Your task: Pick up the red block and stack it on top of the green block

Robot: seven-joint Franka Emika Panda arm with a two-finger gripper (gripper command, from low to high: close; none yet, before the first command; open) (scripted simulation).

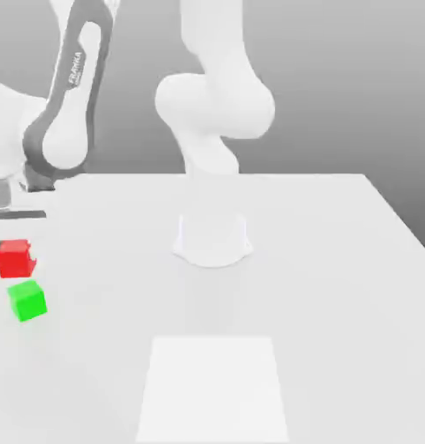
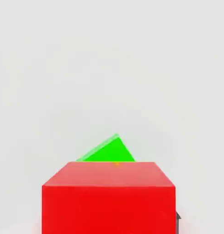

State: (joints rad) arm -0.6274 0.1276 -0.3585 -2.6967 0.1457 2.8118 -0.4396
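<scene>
The red block point(image 1: 15, 260) hangs at the exterior view's far left, under the dark hand of my arm. My gripper point(image 1: 13, 253) is shut on it, and a dark fingertip point(image 2: 178, 220) shows beside the cube's side in the hand view. In that view the red block point(image 2: 108, 197) looms large and close. The green block point(image 1: 27, 300) rests on the white table just below and slightly to the right of the red one in the exterior view. Past the red cube's top edge, one corner of the green block point(image 2: 108, 151) peeks out; the rest is hidden.
The arm's white base point(image 1: 212, 239) stands mid-table, with its grey link point(image 1: 67, 113) reaching to the exterior view's left. A brighter white rectangle point(image 1: 212, 386) lies on the table point(image 1: 337, 286) toward the front. The table's right edge runs diagonally at the exterior view's right.
</scene>
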